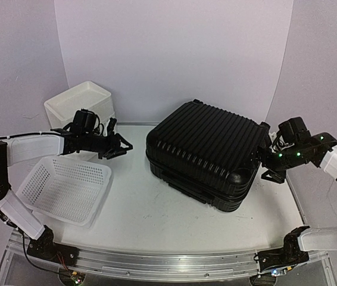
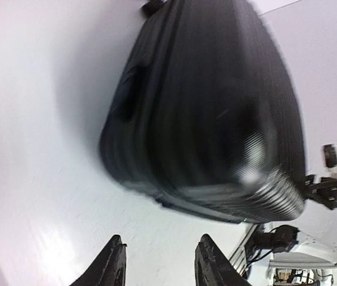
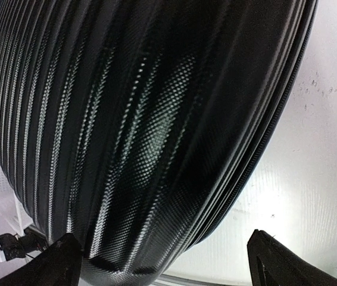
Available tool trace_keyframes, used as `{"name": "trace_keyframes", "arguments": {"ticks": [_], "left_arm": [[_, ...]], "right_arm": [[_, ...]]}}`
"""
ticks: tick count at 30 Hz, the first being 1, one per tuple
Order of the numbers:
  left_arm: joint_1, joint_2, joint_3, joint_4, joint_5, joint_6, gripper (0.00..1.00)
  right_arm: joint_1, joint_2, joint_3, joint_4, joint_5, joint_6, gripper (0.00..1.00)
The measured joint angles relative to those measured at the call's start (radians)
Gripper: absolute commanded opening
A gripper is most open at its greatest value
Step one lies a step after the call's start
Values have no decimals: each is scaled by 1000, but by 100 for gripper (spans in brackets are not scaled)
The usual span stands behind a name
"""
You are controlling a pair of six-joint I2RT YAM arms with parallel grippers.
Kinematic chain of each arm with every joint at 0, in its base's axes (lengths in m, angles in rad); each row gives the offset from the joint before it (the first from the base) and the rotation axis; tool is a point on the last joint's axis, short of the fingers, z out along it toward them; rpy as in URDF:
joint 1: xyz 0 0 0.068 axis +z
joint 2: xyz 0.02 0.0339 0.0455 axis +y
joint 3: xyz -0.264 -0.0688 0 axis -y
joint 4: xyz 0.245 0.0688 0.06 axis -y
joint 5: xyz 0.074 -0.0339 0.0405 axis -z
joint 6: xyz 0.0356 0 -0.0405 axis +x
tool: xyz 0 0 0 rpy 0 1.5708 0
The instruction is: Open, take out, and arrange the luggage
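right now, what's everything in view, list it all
suitcase: 1, black, closed, lying flat, centre-right of the table
basket: 1, white, front left
box: 1, white, back left, behind the basket
table: 1, white, under everything
left gripper: 1, black, open, in the air past the basket's far edge, apart from the suitcase
right gripper: 1, black, wide open, at the suitcase's right corner

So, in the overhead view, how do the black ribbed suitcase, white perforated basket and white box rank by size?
Black ribbed hard-shell suitcase
white perforated plastic basket
white plastic box, smallest-looking though farther back and partly hidden
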Motion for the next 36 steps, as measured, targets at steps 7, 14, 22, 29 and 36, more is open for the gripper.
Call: {"name": "trace_keyframes", "arguments": {"ticks": [7, 14, 22, 29, 36], "left_arm": [[-16, 56, -84, 142, 111, -98, 78], [-21, 114, -199, 603, 280, -281, 99], [-41, 131, -254, 797, 280, -375, 99], [-70, 247, -254, 913, 278, -451, 99], [-79, 307, -255, 975, 249, -496, 100]], "right_arm": [[3, 62, 190, -174, 29, -171, 98], [16, 95, 272, -213, 28, -237, 98], [18, 93, 272, -223, 28, -255, 98], [18, 81, 272, -222, 28, -254, 98], [18, 63, 269, -222, 28, -254, 98]]}}
